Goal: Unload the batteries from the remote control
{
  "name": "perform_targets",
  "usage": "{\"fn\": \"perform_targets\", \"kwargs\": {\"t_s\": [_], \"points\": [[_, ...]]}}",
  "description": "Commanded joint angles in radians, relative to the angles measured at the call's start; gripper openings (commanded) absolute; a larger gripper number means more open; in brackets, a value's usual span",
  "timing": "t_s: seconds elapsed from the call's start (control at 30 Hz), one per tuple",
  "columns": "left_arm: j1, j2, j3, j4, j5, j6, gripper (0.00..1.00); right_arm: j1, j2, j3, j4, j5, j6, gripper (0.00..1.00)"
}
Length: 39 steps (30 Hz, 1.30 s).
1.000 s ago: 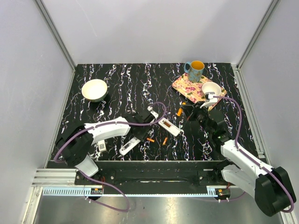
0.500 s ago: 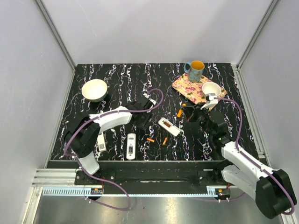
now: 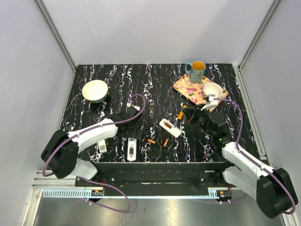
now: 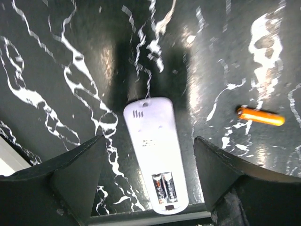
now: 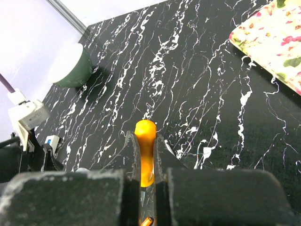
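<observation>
Beneath the left gripper [image 4: 149, 141], jaws apart, a white remote [image 4: 153, 155] lies on the tabletop [image 4: 70, 56]. Only the left wrist view resolves the two batteries [image 4: 163, 187] in its open bay. The right gripper [image 5: 144, 139] has its jaws clamped on an orange-handled screwdriver [image 5: 145, 129], seen plainly in the right wrist view.

Worktop [image 3: 117, 80]: glossy black marble-look surface with white veining. I get glare streaks off it in the left wrist view. Remote [image 4: 153, 146]: smooth white plastic, slight sheen. Loose battery [image 4: 261, 116]: shiny orange wrap. Fingers [image 4: 70, 183] of the left pincer [image 4: 149, 140]: matt black, grainy, looks like plastic. Tray [image 3: 186, 87]: floral print, low gloss. Mug [image 3: 197, 70] looks glazed.
</observation>
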Motion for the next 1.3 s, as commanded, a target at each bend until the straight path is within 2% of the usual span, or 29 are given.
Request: {"fn": "perform_targets", "kwargs": {"t_s": [0.0, 0.2, 0.33, 0.37, 0.53, 0.67, 0.8, 0.93, 1.0, 1.17, 1.27], "points": [[-0.015, -0.022, -0.07, -0.02, 0.001, -0.142, 0.78, 0.005, 0.019, 0.011, 0.056, -0.012, -0.002, 0.0], [-0.022, -0.001, -0.14, 0.018, 0.057, -0.168, 0.73, 0.003, 0.025, 0.013, 0.059, -0.02, 0.002, 0.0], [-0.037, 0.019, -0.168, 0.071, 0.095, -0.177, 0.63, 0.003, 0.03, 0.013, 0.065, -0.018, 0.003, 0.0], [-0.051, 0.027, -0.167, 0.084, 0.096, -0.179, 0.59, 0.003, 0.036, 0.013, 0.068, -0.02, 0.006, 0.0], [-0.08, 0.131, -0.131, 0.087, 0.075, -0.179, 0.54, 0.005, 0.05, 0.022, 0.077, -0.027, 0.005, 0.0], [-0.091, 0.192, -0.099, 0.086, 0.046, -0.16, 0.43, 0.003, 0.042, 0.025, 0.071, -0.021, -0.009, 0.0], [-0.078, 0.258, 0.015, 0.058, -0.011, -0.088, 0.35, 0.003, 0.036, 0.025, 0.062, -0.012, -0.018, 0.0], [-0.026, 0.333, 0.161, 0.046, -0.009, 0.052, 0.31, 0.005, 0.029, 0.023, 0.063, -0.012, -0.025, 0.0], [-0.008, 0.384, 0.258, 0.037, -0.022, 0.103, 0.31, 0.005, 0.025, 0.025, 0.056, -0.014, -0.029, 0.0], [0.046, 0.537, 0.506, 0.011, -0.017, 0.346, 0.31, 0.005, 0.015, 0.022, 0.054, -0.009, -0.035, 0.0], [0.046, 0.635, 0.64, -0.005, 0.01, 0.485, 0.36, 0.003, 0.019, 0.02, 0.056, -0.001, -0.035, 0.0]]}}
